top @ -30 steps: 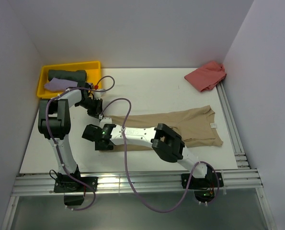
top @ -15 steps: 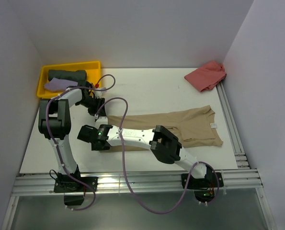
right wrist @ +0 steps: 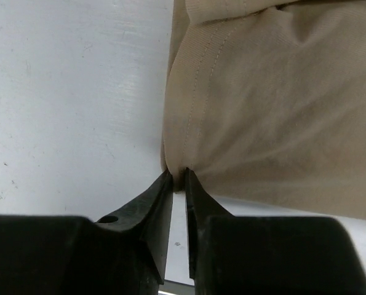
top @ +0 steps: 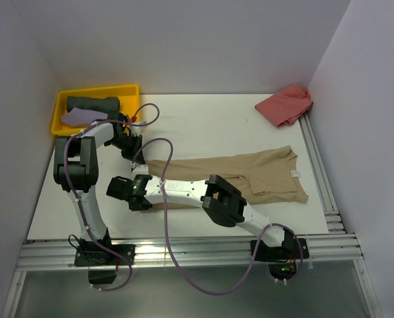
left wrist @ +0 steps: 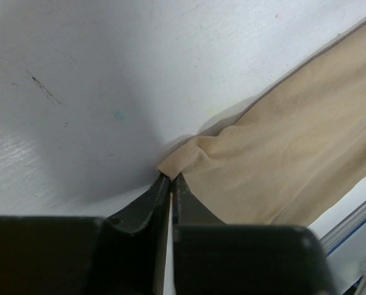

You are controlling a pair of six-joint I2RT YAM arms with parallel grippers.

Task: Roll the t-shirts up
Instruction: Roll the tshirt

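Mid-frame on the worktop (top: 203, 126): tan t-shirt (top: 263, 173), spread flat.
Left hand (left wrist: 171, 179): clamped on its upper left corner.
Right hand (right wrist: 178, 175): clamped on its lower left hem.

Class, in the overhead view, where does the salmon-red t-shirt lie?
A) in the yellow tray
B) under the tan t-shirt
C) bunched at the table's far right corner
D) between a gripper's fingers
C: the salmon-red t-shirt lies bunched at the far right corner of the table, apart from the tan t-shirt and the yellow tray.
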